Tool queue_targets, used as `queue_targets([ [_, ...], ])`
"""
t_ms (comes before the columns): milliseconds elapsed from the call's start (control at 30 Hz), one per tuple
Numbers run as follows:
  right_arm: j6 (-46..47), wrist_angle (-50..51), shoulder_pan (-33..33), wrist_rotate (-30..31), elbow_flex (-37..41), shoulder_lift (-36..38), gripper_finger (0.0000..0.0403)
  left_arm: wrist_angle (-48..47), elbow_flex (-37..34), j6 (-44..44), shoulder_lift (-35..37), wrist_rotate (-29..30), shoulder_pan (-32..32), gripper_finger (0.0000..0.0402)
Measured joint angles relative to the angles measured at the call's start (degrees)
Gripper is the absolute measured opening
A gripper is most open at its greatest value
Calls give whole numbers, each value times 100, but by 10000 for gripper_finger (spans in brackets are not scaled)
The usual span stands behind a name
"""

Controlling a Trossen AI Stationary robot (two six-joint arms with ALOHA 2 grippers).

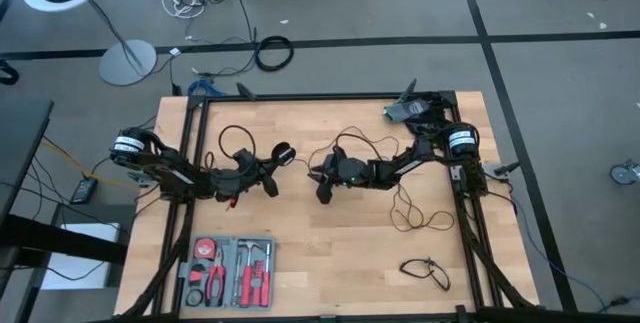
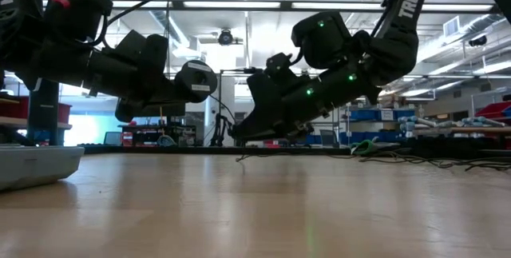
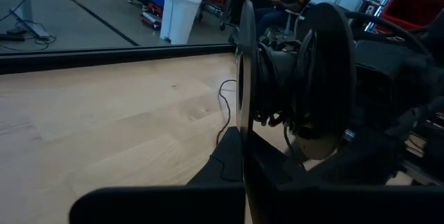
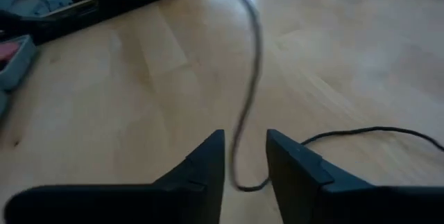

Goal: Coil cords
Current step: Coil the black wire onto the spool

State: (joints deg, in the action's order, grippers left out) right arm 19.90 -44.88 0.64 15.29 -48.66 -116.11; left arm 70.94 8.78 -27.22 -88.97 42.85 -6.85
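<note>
The long thin black cord [image 1: 405, 213] lies in loose loops on the wooden table. Its end is a round black disc [image 1: 284, 153], spool-like in the left wrist view [image 3: 244, 92], with cord wound around its hub [image 3: 277, 78]. My left gripper [image 1: 268, 171] is shut on the disc at the table's middle left. My right gripper [image 1: 323, 181] is slightly open at the table's middle, and the cord [image 4: 244, 113] runs through the gap between its fingers. The short cord [image 1: 425, 269] lies near the front right. My left gripper holds the disc edge-on, with one finger [image 3: 225, 161] against the flat outer face of the disc's near flange [image 3: 244, 134]. The other finger is on the other side of that flange. The disc is lifted clear of the table [image 2: 196, 81]. My right gripper's fingers [image 4: 208, 161] stand on either side of the cord; whether they touch it I cannot tell.
A grey tray of red-handled tools [image 1: 230, 271] stands at the front left and also shows in the low view [image 2: 32, 162]. A dark device with green parts [image 1: 408, 111] sits at the far right corner. Black frame rails [image 1: 320, 96] border the table.
</note>
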Motion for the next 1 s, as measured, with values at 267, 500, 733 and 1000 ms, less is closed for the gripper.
queue_targets([
  [267, -57, 1, -11, 7, 0, 0, 8, -7, 0, -2, 0, 0, 0, 0],
  [500, -241, 455, 182, 27, 2, 400, 3, -19, 0, -6, 0, -159, 0, 0],
  [733, -528, 887, 494, -20, -8, 1431, 2, -236, 10, -50, 0, -251, 0, 0],
  [1000, -1264, 1419, 356, -647, -1139, 1326, 1, -1349, 655, -151, 0, -156, 11, 0],
])
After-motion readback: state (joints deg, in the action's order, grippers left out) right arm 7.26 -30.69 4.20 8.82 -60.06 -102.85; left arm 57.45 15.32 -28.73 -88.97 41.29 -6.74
